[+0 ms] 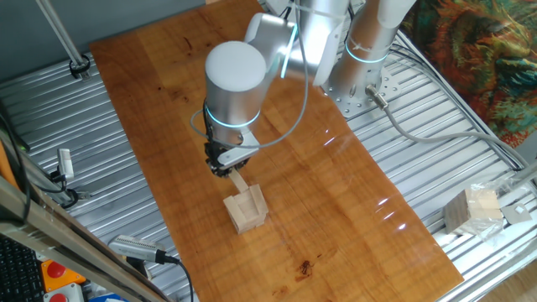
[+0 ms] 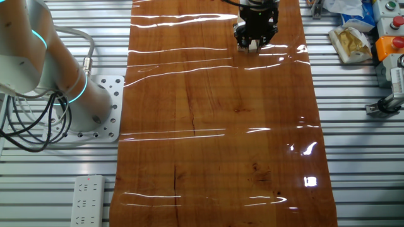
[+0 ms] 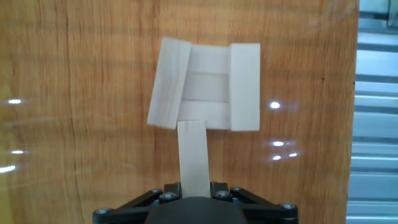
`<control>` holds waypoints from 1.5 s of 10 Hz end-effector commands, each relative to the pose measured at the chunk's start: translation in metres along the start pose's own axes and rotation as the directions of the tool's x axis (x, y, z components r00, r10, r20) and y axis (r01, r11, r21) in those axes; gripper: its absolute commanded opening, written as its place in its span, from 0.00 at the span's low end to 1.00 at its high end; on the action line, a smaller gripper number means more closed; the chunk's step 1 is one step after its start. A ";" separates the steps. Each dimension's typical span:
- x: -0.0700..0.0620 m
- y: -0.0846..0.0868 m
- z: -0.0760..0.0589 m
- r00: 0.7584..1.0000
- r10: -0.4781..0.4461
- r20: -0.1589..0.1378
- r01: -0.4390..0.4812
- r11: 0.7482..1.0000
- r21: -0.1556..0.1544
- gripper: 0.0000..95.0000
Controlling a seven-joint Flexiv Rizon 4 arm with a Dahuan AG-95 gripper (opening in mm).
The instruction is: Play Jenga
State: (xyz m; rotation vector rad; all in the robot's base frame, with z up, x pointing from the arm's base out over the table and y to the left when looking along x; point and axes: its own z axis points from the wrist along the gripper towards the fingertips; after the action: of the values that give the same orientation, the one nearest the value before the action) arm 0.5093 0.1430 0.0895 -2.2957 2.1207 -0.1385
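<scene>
The Jenga stack is a small squat pile of pale wooden blocks on the brown wooden table; its top layer has a tilted block on the left, a straight one on the right and a gap between. It also shows in one fixed view. My gripper is shut on a slim loose block, whose far end reaches the stack's near edge. In one fixed view the gripper hangs just above and beside the stack, the block slanting down. In the other fixed view the gripper is at the table's far end and hides the stack.
A plastic-wrapped pale block cube lies off the table at the right on the metal slats. The robot base stands left of the table. Cables, a power strip and boxes lie around the table edges.
</scene>
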 end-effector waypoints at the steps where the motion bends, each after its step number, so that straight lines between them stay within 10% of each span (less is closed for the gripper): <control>1: 0.006 0.002 -0.002 1.000 -0.013 -0.002 0.013 1.000 -0.001 0.00; 6: 0.032 0.009 -0.004 1.000 -0.027 -0.005 0.027 1.000 0.003 0.00; 10: 0.051 0.017 -0.006 0.978 0.208 -0.015 -0.208 0.978 0.010 0.00; 13: 0.069 0.026 -0.014 0.909 0.413 -0.063 -0.411 0.911 0.037 0.00; 15: 0.080 0.032 -0.016 0.814 0.577 -0.065 -0.578 0.816 0.008 0.00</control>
State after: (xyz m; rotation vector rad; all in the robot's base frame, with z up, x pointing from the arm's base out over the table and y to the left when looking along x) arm 0.4871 0.0733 0.1036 -1.8092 2.5575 -0.2024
